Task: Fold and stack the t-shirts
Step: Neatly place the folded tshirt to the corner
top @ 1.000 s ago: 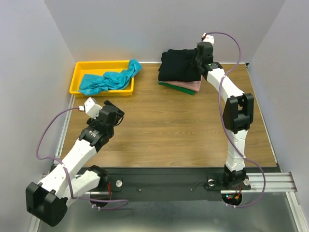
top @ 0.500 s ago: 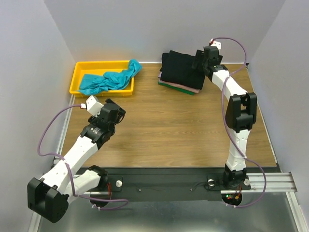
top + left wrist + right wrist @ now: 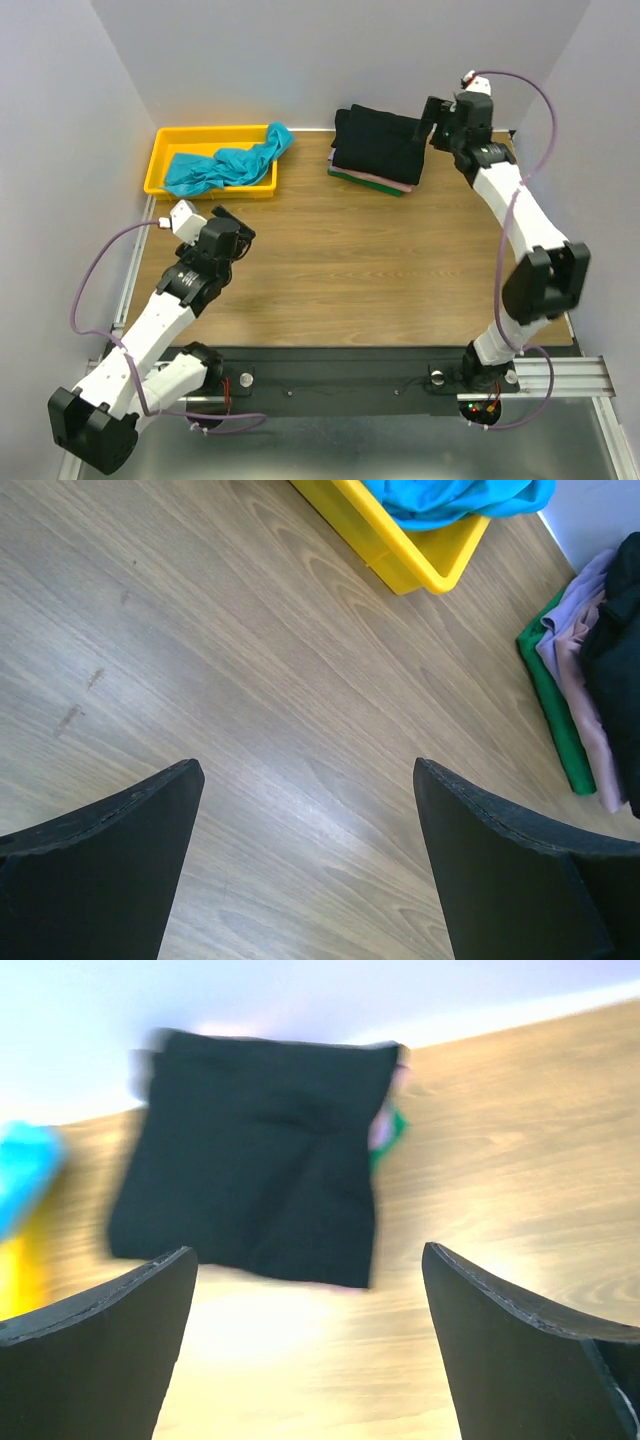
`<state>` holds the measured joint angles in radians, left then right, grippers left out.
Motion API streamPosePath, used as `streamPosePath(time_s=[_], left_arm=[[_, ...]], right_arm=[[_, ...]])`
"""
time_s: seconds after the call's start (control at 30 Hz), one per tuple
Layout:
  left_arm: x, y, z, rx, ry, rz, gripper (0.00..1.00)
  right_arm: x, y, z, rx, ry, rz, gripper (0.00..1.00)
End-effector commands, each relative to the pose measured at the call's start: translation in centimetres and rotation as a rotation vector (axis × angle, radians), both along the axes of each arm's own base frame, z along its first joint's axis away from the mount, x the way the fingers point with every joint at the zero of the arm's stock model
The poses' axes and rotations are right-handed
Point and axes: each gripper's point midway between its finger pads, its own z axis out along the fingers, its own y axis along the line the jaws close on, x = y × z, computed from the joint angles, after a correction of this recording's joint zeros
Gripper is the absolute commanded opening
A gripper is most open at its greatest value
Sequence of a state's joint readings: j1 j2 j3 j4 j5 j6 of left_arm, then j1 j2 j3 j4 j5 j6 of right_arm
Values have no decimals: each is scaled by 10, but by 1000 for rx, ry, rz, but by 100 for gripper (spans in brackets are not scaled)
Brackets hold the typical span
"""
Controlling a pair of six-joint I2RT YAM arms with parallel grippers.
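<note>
Hovering with both pairs of fingers spread wide and holding nothing, I have my right gripper [image 3: 434, 118] at the far right, just beside the black shirt [image 3: 378, 145], a soft matte slab folded to a rough square. It tops a stack at the far middle of the grained wooden table [image 3: 350, 260]. Beneath it peek the flat folded edges of a lavender shirt [image 3: 570, 630] and, at the bottom, a green shirt [image 3: 553, 700]. My left gripper [image 3: 238, 228] hangs over bare wood at the near left, well apart from the stack. A teal shirt [image 3: 225, 165] lies crumpled in the glossy yellow plastic bin [image 3: 160, 160] at the far left, one end draped over its right rim.
</note>
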<state>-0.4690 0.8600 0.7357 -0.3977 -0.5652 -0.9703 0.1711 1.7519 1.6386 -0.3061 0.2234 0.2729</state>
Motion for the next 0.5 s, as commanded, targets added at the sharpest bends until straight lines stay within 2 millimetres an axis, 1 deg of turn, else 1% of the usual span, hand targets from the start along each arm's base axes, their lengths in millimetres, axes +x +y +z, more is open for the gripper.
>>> streamPosePath(time_s=[0.0, 0.03, 0.07, 0.1, 0.13, 0.17, 0.2, 0.23, 0.27, 0.3, 0.33, 0.4, 0.43, 0.47], left_arm=[[-6, 10, 21, 7, -41, 17, 98], [-9, 11, 20, 10, -35, 15, 98], [-11, 12, 22, 9, -40, 13, 98], [-13, 13, 22, 13, -38, 10, 98], [-16, 13, 20, 12, -34, 5, 98], [-17, 13, 19, 9, -31, 2, 98], [-18, 12, 18, 7, -30, -6, 98], [-18, 10, 14, -1, -28, -19, 98], [-18, 9, 12, -1, -26, -24, 98], [-18, 8, 12, -5, -26, -27, 98], [-19, 7, 9, -10, -22, -33, 98], [-19, 5, 8, -13, -22, -41, 98], [-18, 4, 5, -11, -19, -45, 98], [-18, 4, 4, -11, -18, -49, 98]], right_arm=[[-43, 32, 19, 162, -28, 161, 100], [-52, 33, 18, 200, -23, 154, 100], [-64, 39, 11, 242, 2, 174, 100], [-79, 40, 20, 276, -17, 175, 100], [-93, 41, -9, 319, 47, 153, 100], [-103, 43, -17, 342, 67, 162, 100], [-115, 42, -9, 359, 44, 161, 100], [-130, 41, -40, 377, 109, 139, 100], [-139, 39, -45, 385, 113, 131, 100], [-147, 38, -54, 393, 123, 123, 100], [-165, 35, -67, 395, 135, 120, 100], [-182, 30, -82, 395, 149, 103, 100], [-193, 28, -74, 398, 113, 105, 100], [-205, 22, -96, 386, 146, 78, 100]])
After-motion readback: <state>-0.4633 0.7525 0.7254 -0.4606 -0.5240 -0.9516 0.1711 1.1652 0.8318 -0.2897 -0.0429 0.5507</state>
